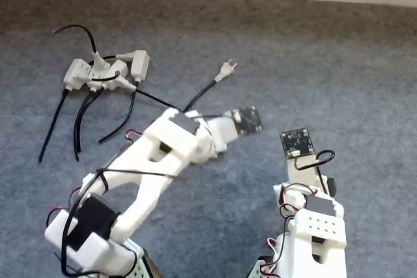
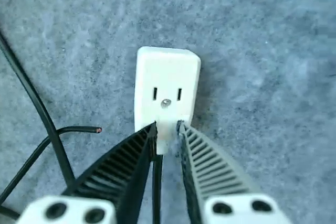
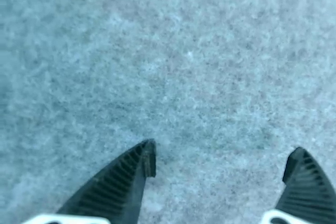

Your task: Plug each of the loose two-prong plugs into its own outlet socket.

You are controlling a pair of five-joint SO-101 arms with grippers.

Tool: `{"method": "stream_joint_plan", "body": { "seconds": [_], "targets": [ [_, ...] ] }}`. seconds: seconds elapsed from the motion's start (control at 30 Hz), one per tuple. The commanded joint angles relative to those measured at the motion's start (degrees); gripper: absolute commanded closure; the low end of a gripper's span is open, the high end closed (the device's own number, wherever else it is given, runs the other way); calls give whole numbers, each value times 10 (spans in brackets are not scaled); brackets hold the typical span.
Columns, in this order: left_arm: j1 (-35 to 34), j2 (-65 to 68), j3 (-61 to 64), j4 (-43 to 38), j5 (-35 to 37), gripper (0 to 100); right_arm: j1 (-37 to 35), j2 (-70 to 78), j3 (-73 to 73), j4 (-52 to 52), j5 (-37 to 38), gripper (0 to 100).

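A white outlet socket [image 2: 167, 90] with two slots and a centre screw lies on the grey carpet. My left gripper [image 2: 166, 127] is shut on its narrow cord end, and its black cord runs back between the fingers. In the high view the left arm [image 1: 176, 141] stretches to the middle of the carpet. A loose two-prong plug [image 1: 228, 67] on a black cable lies just beyond it. A cluster of white sockets with plugs and cables [image 1: 104, 71] sits at the far left. My right gripper [image 3: 223, 158] is open over bare carpet with nothing between its fingers.
Black cables [image 1: 81, 118] trail from the socket cluster toward the near left, and two black cables [image 2: 39, 124] pass beside the held socket. The right arm [image 1: 313, 219] stands at the near right. The grey carpet [image 1: 352, 69] ends at a pale wall at the far edge.
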Motion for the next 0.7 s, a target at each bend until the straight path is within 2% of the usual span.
{"method": "stream_joint_plan", "body": {
  "seconds": [0.0, 0.2, 0.47, 0.67],
  "targets": [
    [71, -51, 66, -4, 28, 892, -10, -1, -2, -7, 6, 626],
    [97, -181, 87, 59, 53, 892, -10, -1, -2, -7, 6, 626],
    [19, -290, 10, 140, 49, 892, -10, -2, 2, -7, 6, 626],
    [-56, -233, -73, 82, 23, 892, -10, -3, 5, -7, 6, 626]
  ]
}}
